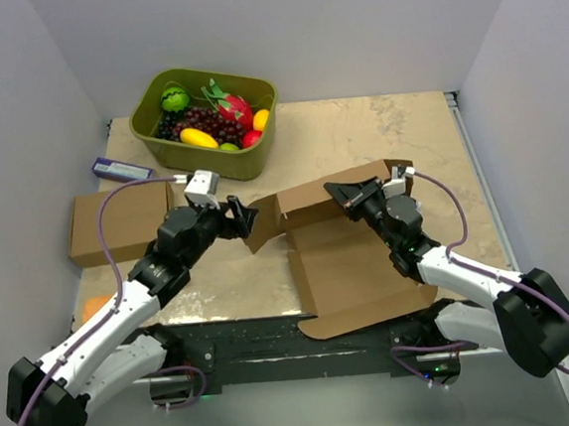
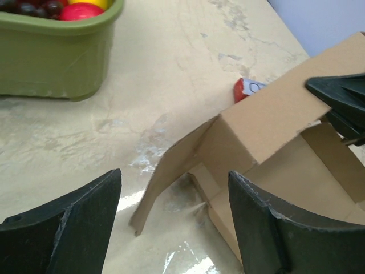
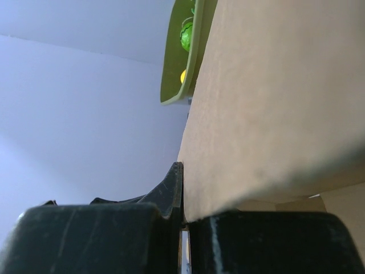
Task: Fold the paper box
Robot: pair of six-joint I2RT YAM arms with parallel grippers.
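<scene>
The paper box (image 1: 354,267) is lying half-opened on the table (image 1: 396,123) in front of the right arm, its base slanting up from near the front edge, its rear panel standing up and its left side flap angling outward. The right gripper (image 1: 346,194) is clamping the top edge of that raised panel, while the left gripper (image 1: 237,217) is hovering with its jaws spread wide just beside the left flap, apart from it. Another cardboard box (image 1: 121,222) is resting at the left and a green tub (image 1: 203,115) of fruit is sitting at the back

No legible text; print on small blue packet (image 1: 121,168) too blurred.
</scene>
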